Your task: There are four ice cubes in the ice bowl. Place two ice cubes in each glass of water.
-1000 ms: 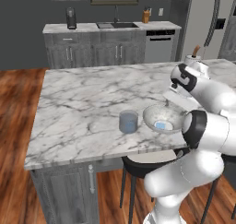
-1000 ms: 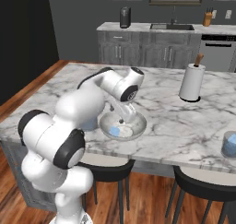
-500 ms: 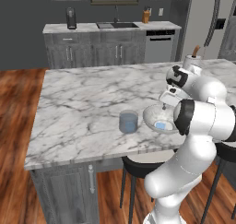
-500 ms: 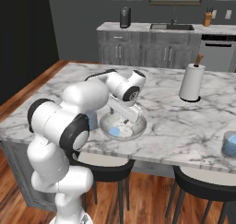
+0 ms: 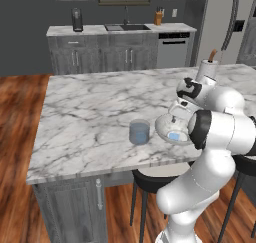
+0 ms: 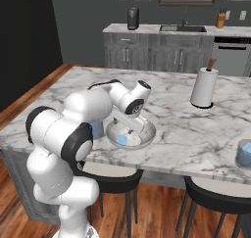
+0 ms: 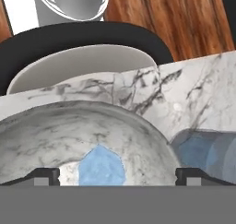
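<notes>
The pale ice bowl (image 6: 150, 133) sits near the island's front edge, with one light blue ice cube (image 6: 123, 140) inside it. My gripper (image 6: 129, 127) hangs open just over the bowl, pointing down into it. In the hand view one ice cube (image 7: 101, 166) lies between my spread fingertips (image 7: 44, 175) on the bowl's floor (image 7: 92, 126), untouched. A glass of water (image 5: 139, 132) stands right beside the bowl (image 5: 162, 125), also seen as glass (image 7: 207, 151) in the hand view. Another glass of water (image 6: 243, 154) stands far along the counter. From the left, the gripper (image 5: 175, 123) is over a cube (image 5: 174, 136).
A tall white paper towel roll (image 6: 203, 87) with a brown tip stands on the island behind the bowl. Black stools (image 7: 83, 34) sit under the counter's front edge (image 5: 100, 164). A back counter with a sink (image 5: 122, 28) runs along the wall.
The arm has folded and brought the hand down closer to the bowl. The jaws have stayed open. Bowl, cube and glasses have not moved.
</notes>
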